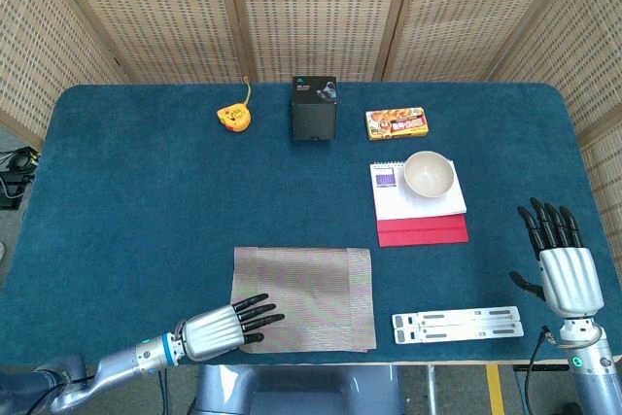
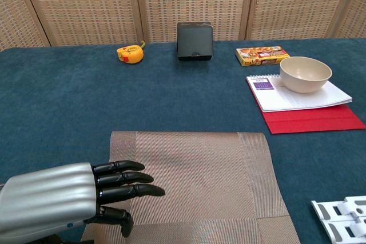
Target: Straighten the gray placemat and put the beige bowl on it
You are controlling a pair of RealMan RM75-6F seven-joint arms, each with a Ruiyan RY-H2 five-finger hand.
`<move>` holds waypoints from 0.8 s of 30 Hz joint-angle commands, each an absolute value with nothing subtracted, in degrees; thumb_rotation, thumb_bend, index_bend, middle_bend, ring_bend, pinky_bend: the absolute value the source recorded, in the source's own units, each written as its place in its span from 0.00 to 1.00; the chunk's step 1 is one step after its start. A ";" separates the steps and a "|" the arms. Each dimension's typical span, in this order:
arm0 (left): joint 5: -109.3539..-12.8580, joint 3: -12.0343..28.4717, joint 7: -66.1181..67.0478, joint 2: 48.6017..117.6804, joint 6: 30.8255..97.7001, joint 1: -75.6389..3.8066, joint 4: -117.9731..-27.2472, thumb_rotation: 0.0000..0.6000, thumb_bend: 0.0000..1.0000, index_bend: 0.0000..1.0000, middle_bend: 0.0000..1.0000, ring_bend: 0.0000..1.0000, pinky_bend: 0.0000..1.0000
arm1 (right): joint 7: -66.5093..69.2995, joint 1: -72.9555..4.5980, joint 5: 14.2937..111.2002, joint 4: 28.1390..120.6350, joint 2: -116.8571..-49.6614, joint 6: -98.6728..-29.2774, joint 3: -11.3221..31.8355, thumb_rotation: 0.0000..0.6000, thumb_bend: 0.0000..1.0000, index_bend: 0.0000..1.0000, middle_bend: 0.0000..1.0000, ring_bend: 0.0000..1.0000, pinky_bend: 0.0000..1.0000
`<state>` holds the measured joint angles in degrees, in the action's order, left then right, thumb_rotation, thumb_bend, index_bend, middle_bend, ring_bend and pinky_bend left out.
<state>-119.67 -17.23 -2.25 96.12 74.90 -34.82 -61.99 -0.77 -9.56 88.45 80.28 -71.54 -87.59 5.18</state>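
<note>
The gray placemat (image 1: 306, 296) (image 2: 194, 184) lies flat at the near middle of the blue table, its sides roughly square to the table edge. My left hand (image 1: 222, 328) (image 2: 63, 201) rests flat on its near left corner, fingers stretched out and holding nothing. The beige bowl (image 1: 429, 175) (image 2: 305, 74) stands upright on a white notepad (image 1: 389, 199) at the right. My right hand (image 1: 560, 264) hovers near the table's right front edge, fingers spread and empty, far from the bowl.
A red folder (image 1: 423, 231) lies under the notepad. A white folding stand (image 1: 457, 323) sits right of the placemat. At the back are a yellow tape measure (image 1: 232, 118), a black box (image 1: 314, 109) and an orange packet (image 1: 397, 122).
</note>
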 commanded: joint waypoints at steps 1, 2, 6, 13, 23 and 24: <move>-119.28 -17.21 -2.11 96.30 74.64 -34.83 -62.01 1.00 0.38 0.38 0.00 0.00 0.00 | -0.70 -9.50 88.52 80.37 -71.44 -87.68 5.22 1.00 0.00 0.04 0.00 0.00 0.00; -119.16 -17.18 -2.04 96.36 74.59 -34.85 -61.98 1.00 0.37 0.38 0.00 0.00 0.00 | -0.68 -9.49 88.54 80.39 -71.42 -87.69 5.23 1.00 0.00 0.04 0.00 0.00 0.00; -118.58 -17.20 -2.16 96.59 74.13 -34.99 -62.21 1.00 0.42 0.40 0.00 0.00 0.00 | -0.59 -9.45 88.74 80.47 -71.37 -87.76 5.24 1.00 0.00 0.04 0.00 0.00 0.00; -117.90 -17.22 -2.29 96.85 73.64 -35.24 -62.66 1.00 0.48 0.45 0.00 0.00 0.00 | -0.40 -9.39 89.07 80.57 -71.29 -87.92 5.24 1.00 0.00 0.05 0.00 0.00 0.00; -115.47 -15.76 -3.51 97.82 73.50 -35.23 -63.39 1.00 0.53 0.75 0.00 0.00 0.00 | -0.07 -9.32 89.27 80.74 -71.17 -88.02 5.32 1.00 0.00 0.05 0.00 0.00 0.00; -114.97 -15.36 -3.88 98.00 73.67 -35.15 -63.54 1.00 0.53 0.76 0.00 0.00 0.00 | 0.06 -9.30 89.29 80.77 -71.15 -88.02 5.31 1.00 0.00 0.05 0.00 0.00 0.00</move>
